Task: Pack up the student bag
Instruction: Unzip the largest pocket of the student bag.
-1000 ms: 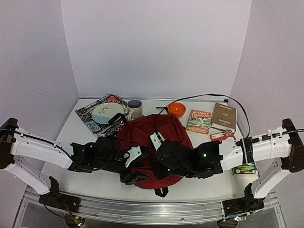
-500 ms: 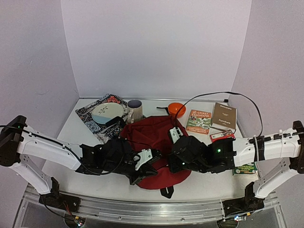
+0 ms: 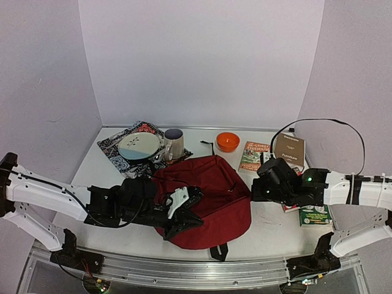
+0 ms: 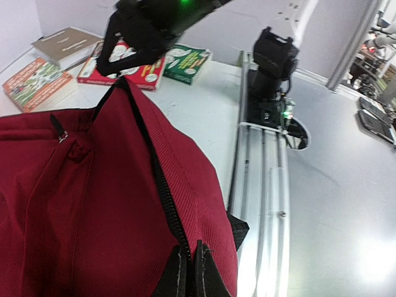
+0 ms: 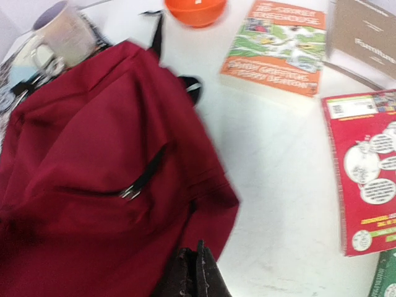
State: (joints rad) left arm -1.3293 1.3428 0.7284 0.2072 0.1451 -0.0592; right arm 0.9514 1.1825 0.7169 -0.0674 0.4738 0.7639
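Top view: large dark red fabric backpack (image 3: pixel 211 196) lies mid-surface (image 3: pixel 269 229). Left jaws clamped on its near-left edge, right jaws clamped on its right edge.
Left wrist: jaws together on the black zip seam (image 4: pixel 154 167), zip looks open.
Right wrist: jaws pinched on red fabric, orange paperback book (image 5: pixel 278 46) lying apart.
Best next: tension both edges evenly and avoid lifting the bag.

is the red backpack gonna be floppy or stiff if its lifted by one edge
Probably floppy: the backpack is soft fabric that creases and peaks where the left end effector and right end effector pinch it. It lies fairly flat, so likely light, near empty. Pushed, it would probably bunch rather than slide.
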